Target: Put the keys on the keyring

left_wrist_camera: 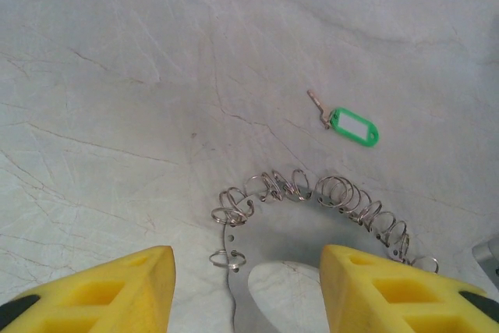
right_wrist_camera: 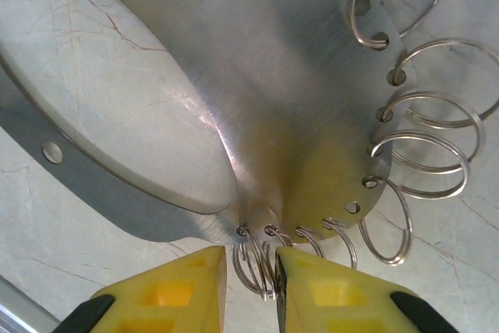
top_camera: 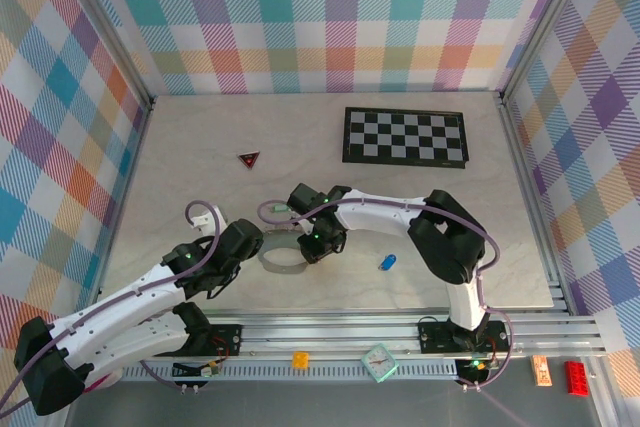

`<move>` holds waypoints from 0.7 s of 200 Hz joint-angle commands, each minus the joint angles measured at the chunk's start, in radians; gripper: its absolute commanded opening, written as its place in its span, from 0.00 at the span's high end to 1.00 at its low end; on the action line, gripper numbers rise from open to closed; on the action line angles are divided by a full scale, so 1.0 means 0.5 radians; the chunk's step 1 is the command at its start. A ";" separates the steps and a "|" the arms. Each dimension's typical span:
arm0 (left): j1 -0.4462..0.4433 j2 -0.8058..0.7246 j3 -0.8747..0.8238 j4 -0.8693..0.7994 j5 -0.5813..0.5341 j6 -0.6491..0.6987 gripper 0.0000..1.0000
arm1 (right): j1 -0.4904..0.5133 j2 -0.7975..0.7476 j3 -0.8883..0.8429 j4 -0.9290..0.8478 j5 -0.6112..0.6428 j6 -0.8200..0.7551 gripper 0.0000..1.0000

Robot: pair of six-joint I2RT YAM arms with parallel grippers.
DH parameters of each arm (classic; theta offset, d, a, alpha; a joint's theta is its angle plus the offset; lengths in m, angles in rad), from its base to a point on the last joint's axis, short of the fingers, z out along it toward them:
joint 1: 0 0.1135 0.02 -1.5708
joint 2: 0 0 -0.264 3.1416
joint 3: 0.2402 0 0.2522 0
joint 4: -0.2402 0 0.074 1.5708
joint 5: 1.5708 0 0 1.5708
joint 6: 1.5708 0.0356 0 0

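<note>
Two keys lie loose on the worktop (top_camera: 480,217), neither yet on the keyring (top_camera: 281,259). The mint-green key (left_wrist_camera: 352,126) rests just past the far edge of the keyring. In the left wrist view it sits ahead of the left fingers (left_wrist_camera: 117,290) and off to their right, well apart from the tips. Its long axis runs on a slant, with the thin metal end toward the upper left and the green tag toward the lower right. A turn of the wrist looks needed before the fingers could close across its narrow width. The blue key (top_camera: 387,263) lies on the right arm's side, near the keyring but apart from it.

The left fingers are spread wide with nothing between them and hover over the near part of the keyring. A row of small wire loops (left_wrist_camera: 343,196) curls along the edge of its band. The right fingers (right_wrist_camera: 175,290) are pressed almost together, pinching a few of those loops at the band's rim, so the right arm appears to be steadying the keyring.

With the right arm occupied, the free left arm seems the likelier one to fetch a key, and the mint-green key is the nearer of the two for it. The blue key lies beyond both the keyring and the right fingers from that side. Lying flat on the worktop, the thin key may slide rather than lift.
</note>
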 commanded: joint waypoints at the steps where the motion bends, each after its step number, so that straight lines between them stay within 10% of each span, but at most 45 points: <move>1: 0.018 -0.030 -0.023 -0.071 -0.062 -0.032 0.49 | 0.022 0.029 0.061 -0.065 0.015 -0.037 0.80; 140: 0.019 -0.040 0.007 -0.066 -0.227 0.194 0.49 | 0.014 -0.200 -0.013 -0.005 -0.048 -0.035 1.00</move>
